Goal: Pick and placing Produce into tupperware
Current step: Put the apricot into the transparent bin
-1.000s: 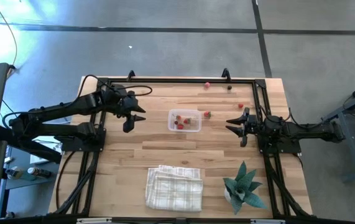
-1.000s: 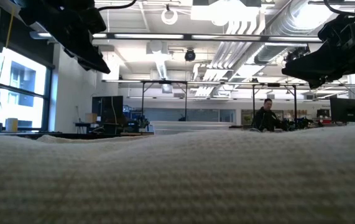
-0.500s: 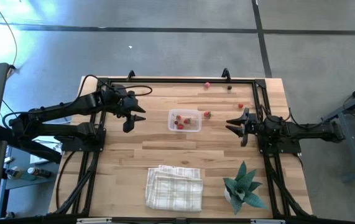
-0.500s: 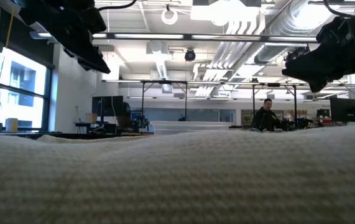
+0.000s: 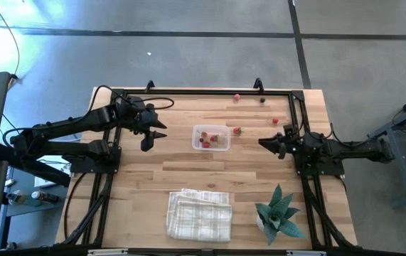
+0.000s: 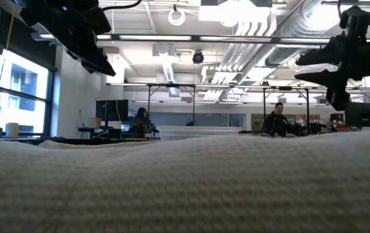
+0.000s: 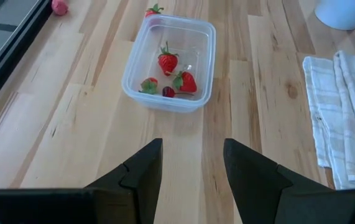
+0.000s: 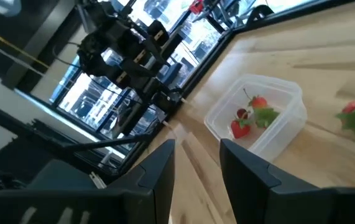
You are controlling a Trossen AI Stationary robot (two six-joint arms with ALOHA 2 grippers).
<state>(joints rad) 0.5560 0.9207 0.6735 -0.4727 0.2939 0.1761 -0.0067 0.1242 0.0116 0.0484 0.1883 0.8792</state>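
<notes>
Wooden plank counter carries everything. Near the lower edge of the high view lie a white checked folded cloth and a small green plant. At centre, the small clear rectangular plastic tupperware holds a few red strawberries. Left tool, at its left, and right tool, at its right, hover spread and empty. Loose red produce sits just right of the tub, more toward the upper right. Likely next: the right tool descends on it.
</notes>
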